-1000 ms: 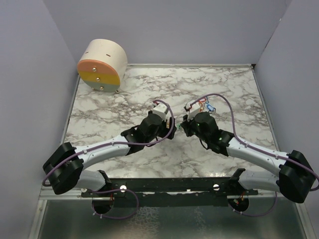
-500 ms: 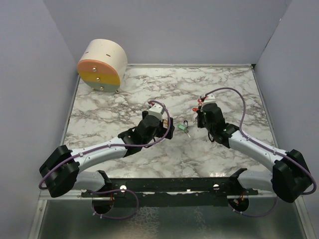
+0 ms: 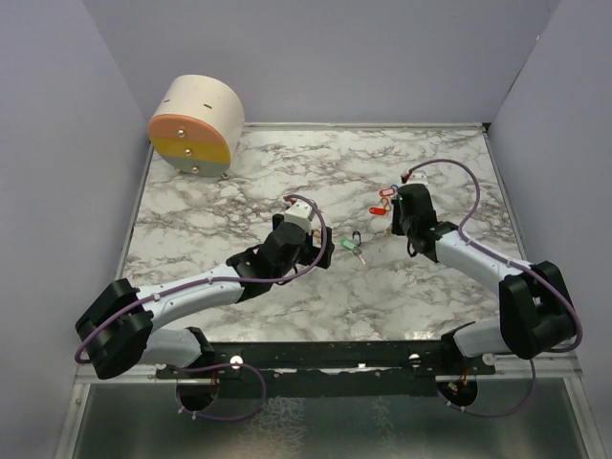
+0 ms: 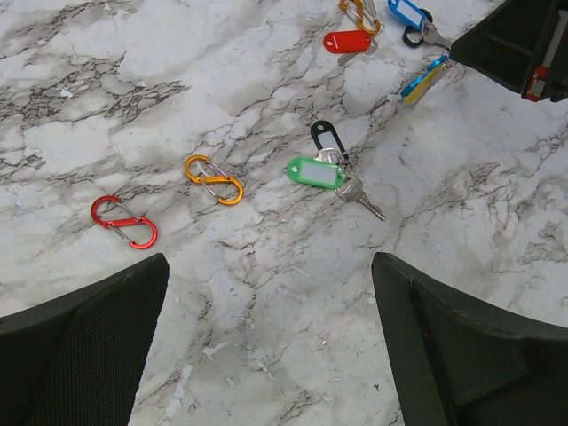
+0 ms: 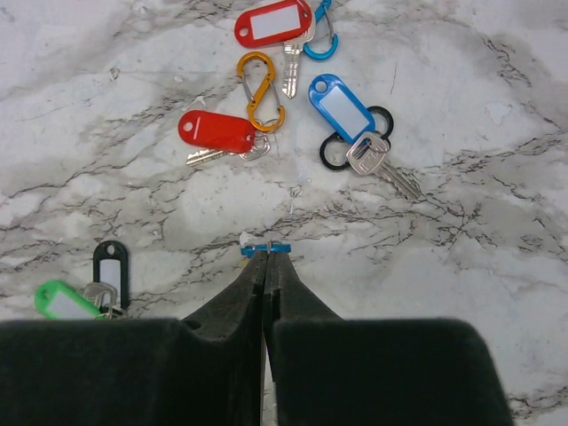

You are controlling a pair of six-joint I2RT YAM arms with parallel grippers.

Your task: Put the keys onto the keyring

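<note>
Pinches perhaps a blue clip [image 5: 280, 248] in closed right gripper [image 5: 266, 257], left gripper [image 4: 271, 262] agape and empty; then needs green-tagged key [image 4: 317, 172] at its twelve o'clock grasped.

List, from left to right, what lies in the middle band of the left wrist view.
Red clip → orange clip → green tag → silver key. The black tag overlaps the green one, so it is left out.

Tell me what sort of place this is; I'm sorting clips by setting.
Probably a lab test cell: plain lilac walls box in a marble-patterned table, the left arm and right arm are mounted on a rail at its near edge, and tagged keys and carabiners lie out.
</note>
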